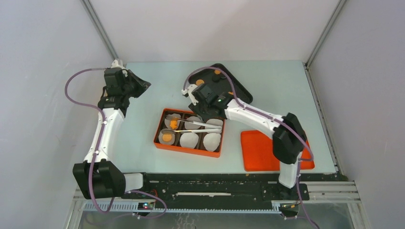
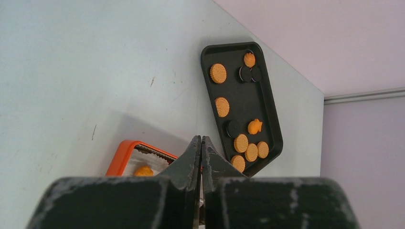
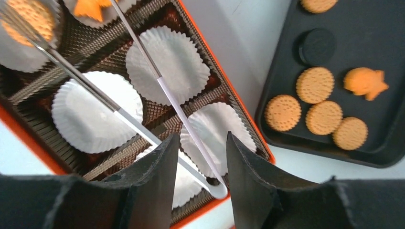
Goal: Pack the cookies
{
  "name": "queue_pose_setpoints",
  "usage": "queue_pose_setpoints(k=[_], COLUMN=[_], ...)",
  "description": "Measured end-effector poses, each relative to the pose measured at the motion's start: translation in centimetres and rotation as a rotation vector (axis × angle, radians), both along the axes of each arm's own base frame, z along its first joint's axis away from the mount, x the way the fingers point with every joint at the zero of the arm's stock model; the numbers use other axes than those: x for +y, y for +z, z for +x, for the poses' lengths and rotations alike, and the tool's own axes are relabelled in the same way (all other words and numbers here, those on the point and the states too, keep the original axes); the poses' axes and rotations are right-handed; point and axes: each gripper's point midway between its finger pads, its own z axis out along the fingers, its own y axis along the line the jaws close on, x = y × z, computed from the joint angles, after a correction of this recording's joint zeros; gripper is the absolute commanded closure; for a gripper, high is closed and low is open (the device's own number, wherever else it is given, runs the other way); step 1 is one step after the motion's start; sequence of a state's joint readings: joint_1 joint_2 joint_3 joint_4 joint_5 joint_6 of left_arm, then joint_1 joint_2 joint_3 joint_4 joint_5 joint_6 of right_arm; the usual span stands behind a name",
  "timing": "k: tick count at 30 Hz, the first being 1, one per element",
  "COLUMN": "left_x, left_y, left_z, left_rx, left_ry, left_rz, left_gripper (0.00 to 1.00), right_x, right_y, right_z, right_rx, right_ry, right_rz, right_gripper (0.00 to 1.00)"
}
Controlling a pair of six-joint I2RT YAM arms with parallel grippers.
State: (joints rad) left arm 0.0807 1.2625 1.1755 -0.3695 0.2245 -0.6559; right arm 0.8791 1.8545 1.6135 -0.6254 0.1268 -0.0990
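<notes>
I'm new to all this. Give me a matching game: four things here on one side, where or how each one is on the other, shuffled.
1 tray
2 tweezers
3 lid
4 left gripper

A shut, holding nothing
B lying across the box
C orange, flat on the table
D black, with loose cookies on it

Pairs: 1-D, 2-B, 3-C, 4-A
</notes>
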Motion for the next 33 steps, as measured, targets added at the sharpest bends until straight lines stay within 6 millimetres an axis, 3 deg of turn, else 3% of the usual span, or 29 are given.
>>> queue_pose_setpoints(k=[6, 8, 14, 22, 29, 33], left_x=[0.0, 0.0, 0.0, 0.0, 0.0, 0.0], left_y=[0.0, 0.0, -0.1, -0.3, -0.4, -0.4], left_z=[0.0, 0.0, 0.0, 0.2, 0.1, 0.1], left_rx=[0.000, 0.000, 0.003, 0.009, 0.010, 0.013], left_ry=[0.000, 0.000, 0.001, 0.001, 0.001, 0.002], left_rz=[0.000, 0.001, 0.000, 0.000, 0.000, 0.001], left_gripper=[0.95, 0.95, 0.96, 0.96, 0.95, 0.95], right_x=[0.5, 0.6, 1.0, 1.5, 2.1, 2.4], right_y=[-6.0, -7.1, -8.8, -8.9, -8.1, -6.4], right_z=[-0.3, -0.5, -0.7, -0.9, -1.6, -1.9], right_rx=[0.103, 0.126, 0.187, 0.232, 0.247, 0.233], right_ry=[0.020, 0.027, 0.046, 0.077, 0.115, 0.129], right_rz=[-0.083, -0.093, -0.080, -0.034, 0.005, 0.041], right_gripper=[0.51, 0.53, 0.70, 0.89, 0.94, 0.95])
